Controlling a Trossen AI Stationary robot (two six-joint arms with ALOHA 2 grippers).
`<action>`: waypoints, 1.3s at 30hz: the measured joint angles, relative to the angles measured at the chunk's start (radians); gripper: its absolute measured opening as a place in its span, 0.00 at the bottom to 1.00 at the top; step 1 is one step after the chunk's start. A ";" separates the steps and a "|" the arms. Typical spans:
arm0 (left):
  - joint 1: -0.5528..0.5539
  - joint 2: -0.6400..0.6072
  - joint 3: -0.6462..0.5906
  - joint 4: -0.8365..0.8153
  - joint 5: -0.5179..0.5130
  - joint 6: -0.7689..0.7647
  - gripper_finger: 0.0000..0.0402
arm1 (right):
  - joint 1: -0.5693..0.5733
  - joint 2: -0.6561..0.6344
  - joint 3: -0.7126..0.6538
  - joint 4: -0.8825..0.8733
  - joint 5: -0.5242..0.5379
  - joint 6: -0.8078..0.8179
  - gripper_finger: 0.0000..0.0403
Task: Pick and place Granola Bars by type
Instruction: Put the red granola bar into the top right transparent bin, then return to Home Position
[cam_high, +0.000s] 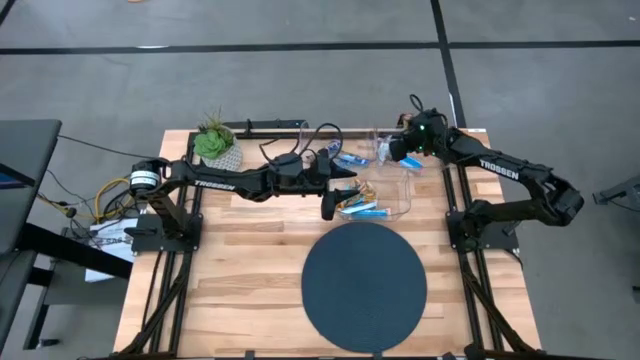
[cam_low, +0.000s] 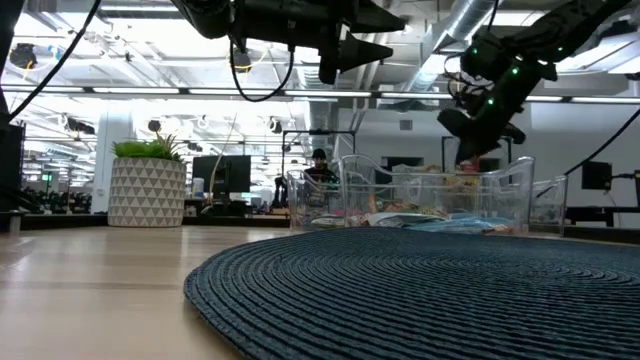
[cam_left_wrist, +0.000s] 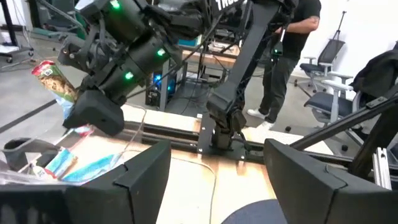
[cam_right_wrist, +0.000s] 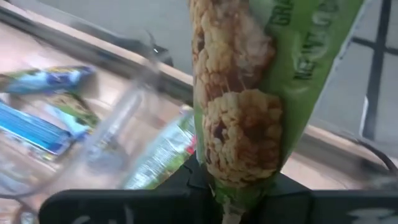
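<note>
Green-wrapped granola bar (cam_right_wrist: 249, 106), pinched in right gripper (cam_right_wrist: 239, 186) fingers, shows only close-up; left gripper (cam_left_wrist: 214, 180) fingers spread.

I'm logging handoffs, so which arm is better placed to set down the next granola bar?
The right. Its gripper is shut on a green-wrapped bar, held up above the clear bins. The left gripper hangs open and empty over the table by the bins.

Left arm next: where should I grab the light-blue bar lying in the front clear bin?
Grip the light-blue bar across its narrow width near mid-length, coming straight down from above. It lies flat in the clear bin, whose walls likely block a side approach. The left gripper hovers open beside it; the right gripper holds a green-wrapped bar.
</note>
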 joint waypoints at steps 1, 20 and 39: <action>0.000 0.000 0.000 -0.005 0.000 0.000 0.63 | -0.009 0.000 0.000 -0.014 0.000 0.000 0.08; 0.000 0.000 0.000 -0.010 -0.002 0.000 0.63 | -0.006 0.000 0.001 -0.058 -0.004 -0.112 0.54; -0.057 -0.182 -0.100 -0.248 0.139 0.220 0.63 | 0.247 -0.251 -0.142 0.168 -0.415 -0.218 0.60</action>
